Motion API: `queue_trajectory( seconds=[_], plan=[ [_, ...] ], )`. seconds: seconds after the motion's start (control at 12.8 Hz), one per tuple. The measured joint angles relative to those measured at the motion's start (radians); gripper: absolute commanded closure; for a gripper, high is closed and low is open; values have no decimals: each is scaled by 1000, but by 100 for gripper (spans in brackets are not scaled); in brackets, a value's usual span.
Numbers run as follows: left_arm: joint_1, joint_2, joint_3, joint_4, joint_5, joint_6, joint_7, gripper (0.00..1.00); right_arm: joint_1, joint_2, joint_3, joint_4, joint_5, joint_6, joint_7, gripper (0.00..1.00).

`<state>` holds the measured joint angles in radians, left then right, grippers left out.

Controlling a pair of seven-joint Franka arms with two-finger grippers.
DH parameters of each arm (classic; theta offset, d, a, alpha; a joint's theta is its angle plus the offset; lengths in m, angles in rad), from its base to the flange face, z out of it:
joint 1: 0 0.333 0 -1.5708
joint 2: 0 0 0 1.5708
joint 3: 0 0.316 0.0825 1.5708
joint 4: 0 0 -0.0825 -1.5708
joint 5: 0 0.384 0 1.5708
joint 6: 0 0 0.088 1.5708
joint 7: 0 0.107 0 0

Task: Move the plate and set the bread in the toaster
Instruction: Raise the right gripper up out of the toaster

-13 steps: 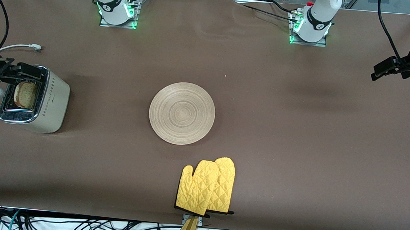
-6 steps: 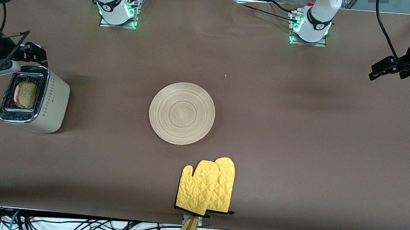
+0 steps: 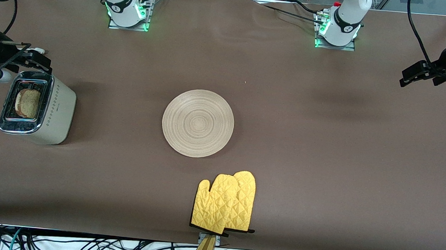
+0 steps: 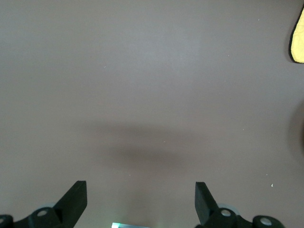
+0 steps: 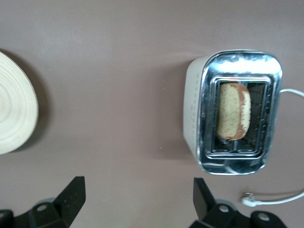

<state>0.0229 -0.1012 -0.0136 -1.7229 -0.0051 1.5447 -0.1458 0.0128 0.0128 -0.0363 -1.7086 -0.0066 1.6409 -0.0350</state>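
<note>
— Where is the bread (image 3: 27, 103)?
— In the toaster (image 3: 37, 107). I see both grippers empty, jaws wide: right gripper (image 3: 35, 60) above the toaster, left gripper (image 3: 411, 74) waiting well apart from it.
— Handling?
— Light, crumbly; I would pinch its crust gently.

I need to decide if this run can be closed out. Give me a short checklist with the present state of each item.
1. bread sits in a toaster slot: ok.
2. bread fully seated: cannot tell.
3. plate bare, mid-table: ok.
4. right end effector open, holding nothing, above the table by the toaster's end: ok.
5. left end effector open, empty, at its own end: ok.
6. yellow mitts apart from the plate: ok.
</note>
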Motion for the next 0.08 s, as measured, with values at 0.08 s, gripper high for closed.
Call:
queue_trajectory(
  seconds=[0.08],
  plan=[
    [0,0,0,0,0,-1,0,0,-1,0,-5,0,29,1,5,0]
  ],
)
